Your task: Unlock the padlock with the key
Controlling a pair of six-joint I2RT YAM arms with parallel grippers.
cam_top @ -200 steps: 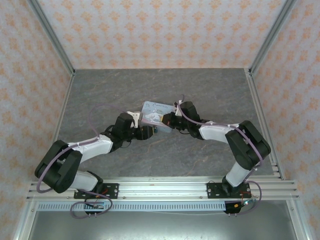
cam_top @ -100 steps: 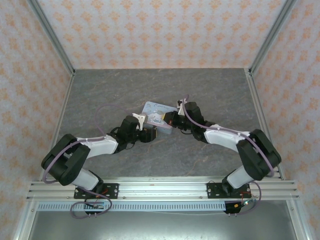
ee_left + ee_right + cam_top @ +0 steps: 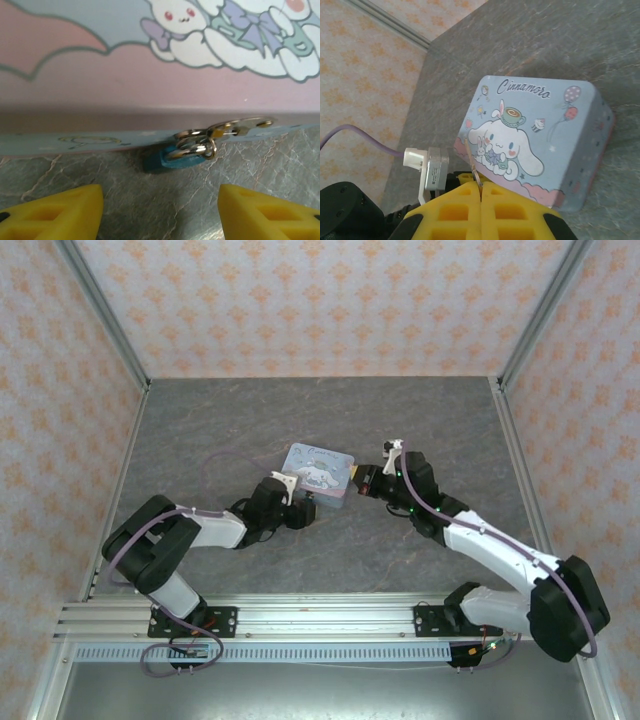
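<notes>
Light-blue cartoon tin (image 3: 318, 472) sits mid table (image 3: 230, 420), lid shut, contents hidden. Padlock (image 3: 161, 160) hangs on metal rings (image 3: 200, 145) at the tin's lower edge. Left gripper (image 3: 160, 212) is spread, its tips stopping short of the padlock. Right gripper (image 3: 481, 189) is pressed together, pinching the key (image 3: 471, 162) beside the tin.

The top camera looks down from far above. Each wrist camera peeks past its own fingers (image 3: 55, 212) (image 3: 455, 210), close up. All see the tin (image 3: 318, 473).
</notes>
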